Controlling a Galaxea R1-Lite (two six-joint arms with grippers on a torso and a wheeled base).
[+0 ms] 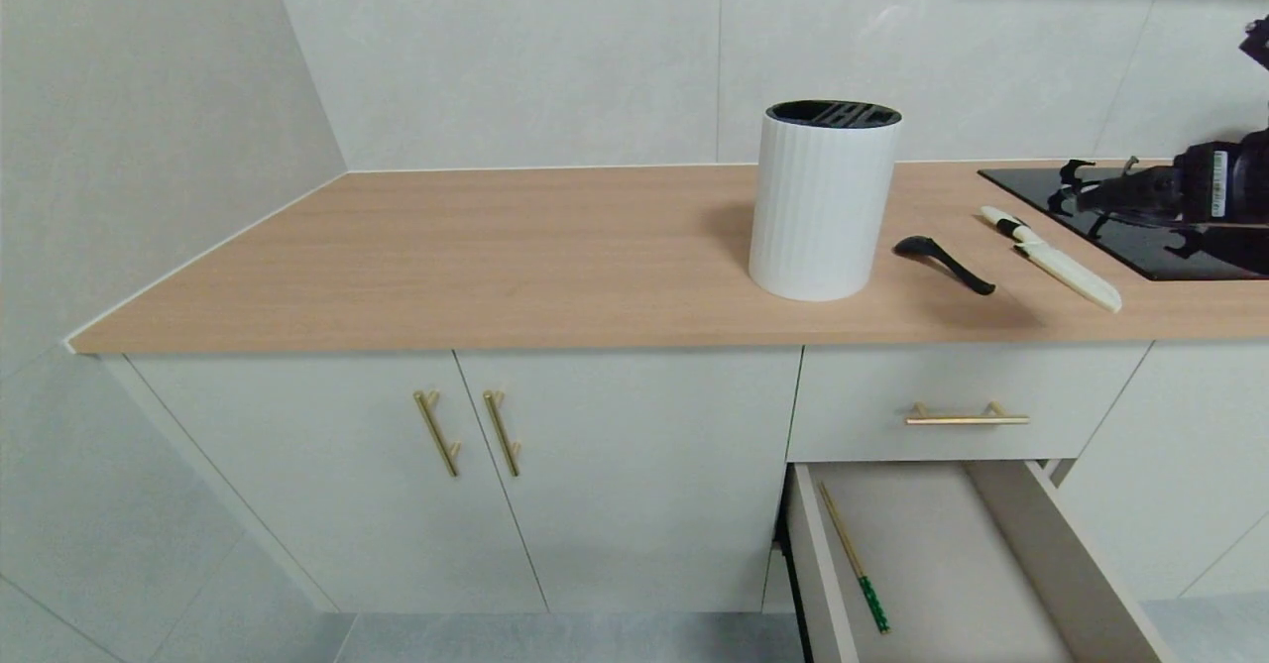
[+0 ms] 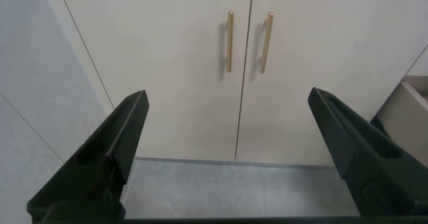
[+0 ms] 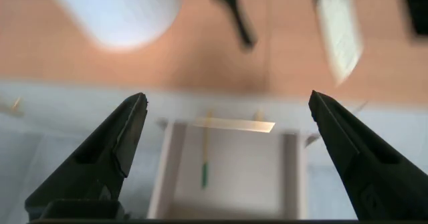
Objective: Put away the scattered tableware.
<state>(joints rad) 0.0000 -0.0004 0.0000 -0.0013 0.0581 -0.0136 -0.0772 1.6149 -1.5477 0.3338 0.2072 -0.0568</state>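
The left claw [image 2: 227, 93] is spread wide with nothing between its fingers. It hangs low in front of a pair of pale cabinet doors [image 2: 200, 83], whose two gold bar handles [image 2: 229, 41] stand upright side by side. Grey floor [image 2: 234, 190] lies beneath it.

The right claw [image 3: 227, 100] is also spread wide and holds nothing. Its wrist view looks down on the open drawer [image 3: 231, 164] and the front strip of the table [image 3: 200, 57]. In the head view the right arm [image 1: 1214, 187] shows dark at the right edge of the frame, in front of the black cooktop [image 1: 1150, 247].

In the head view the open drawer is at the lower right of the frame. Wooden chopsticks [image 1: 855, 562] with a green end lie in it, along its left wall. Just above it a second drawer [image 1: 967, 400] is closed, with a gold handle lying level.

On the wooden table, right of centre, a white ribbed knife holder [image 1: 823, 209] stands upright, with a black slotted top. To its right a black spoon [image 1: 942, 263] lies flat, near the holder but apart from it. Further right a white knife [image 1: 1053, 259] lies flat, apart from the spoon. Its near end is just beside the cooktop's near corner. Both pieces lie slantwise, near the table's front edge.
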